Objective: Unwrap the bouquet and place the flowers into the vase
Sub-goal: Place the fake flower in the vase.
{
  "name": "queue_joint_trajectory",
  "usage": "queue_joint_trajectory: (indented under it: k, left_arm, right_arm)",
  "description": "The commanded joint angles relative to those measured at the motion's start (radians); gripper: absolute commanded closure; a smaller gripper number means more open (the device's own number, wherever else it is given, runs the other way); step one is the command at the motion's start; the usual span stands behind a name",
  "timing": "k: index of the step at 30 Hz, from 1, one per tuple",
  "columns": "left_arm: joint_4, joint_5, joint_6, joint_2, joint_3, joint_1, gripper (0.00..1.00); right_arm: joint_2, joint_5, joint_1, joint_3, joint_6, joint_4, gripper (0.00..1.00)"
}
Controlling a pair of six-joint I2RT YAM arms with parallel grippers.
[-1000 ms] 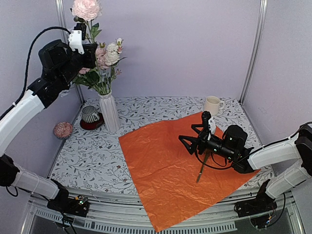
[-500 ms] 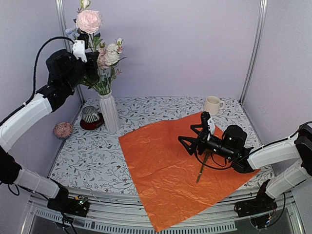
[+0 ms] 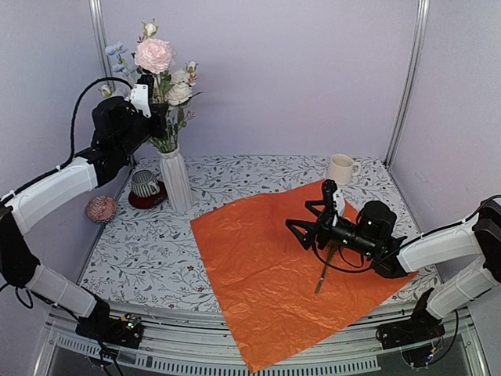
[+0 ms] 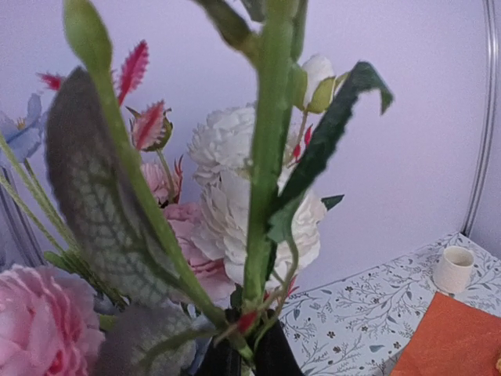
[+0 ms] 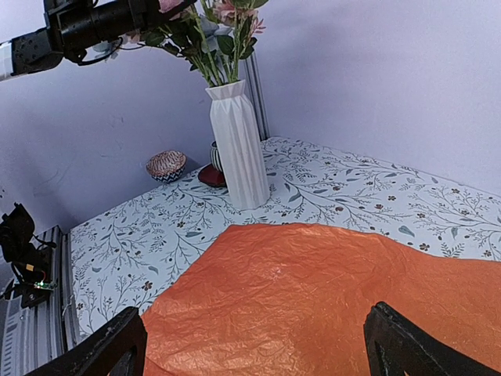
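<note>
**Flowers** [image 3: 166, 84]: pink, white and pale blue artificial blooms with green leaves, standing in the vase at the upper left of the top view.
**Vase** [image 3: 176, 181]: tall, white, ribbed, upright on the table's far left.
**Left gripper** [image 3: 156, 119]: above the vase mouth, among the blooms. The wrist view shows the jaws pinched tight on one green stem [image 4: 263, 164].
**Orange wrapping paper** [image 3: 266, 270]: unfolded, lying flat across the centre and right of the table.
**Right gripper** [image 3: 310, 222]: well above the paper, jaws spread wide, holding nothing.
**Flower stem** [image 3: 324, 272]: lying on the paper under the right arm.
**Cream mug** [image 3: 341, 168]: far right.
**Striped cup on red saucer** [image 3: 144, 186]: just left of the vase.
**Patterned bowl** [image 3: 101, 208]: far left edge.
**Floral-print table** [image 3: 141, 262].
</note>
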Motion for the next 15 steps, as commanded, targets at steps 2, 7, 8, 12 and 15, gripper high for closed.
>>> queue_joint_trajectory:
  k: [2,7,8,12,15]
  left_arm:
    - [0.017,0.0,-0.059,0.045,-0.028,0.011,1.0]
    - [0.011,-0.025,-0.073,0.067,-0.049,0.01,1.0]
    - [0.004,-0.033,-0.075,0.072,-0.051,0.011,1.0]
    - [-0.021,-0.06,-0.089,0.098,-0.051,0.012,1.0]
    - [-0.041,-0.054,-0.11,0.12,-0.045,0.012,1.0]
  right_arm:
    - [0.013,-0.014,-0.003,0.027,-0.006,-0.005,0.01]
    - [0.009,-0.011,-0.003,0.027,-0.006,-0.009,0.01]
    - [0.011,-0.011,-0.002,0.027,-0.006,-0.009,0.01]
    - [0.018,-0.016,-0.003,0.031,-0.007,-0.009,0.01]
    - [0.019,-0.016,-0.002,0.031,-0.006,-0.009,0.01]
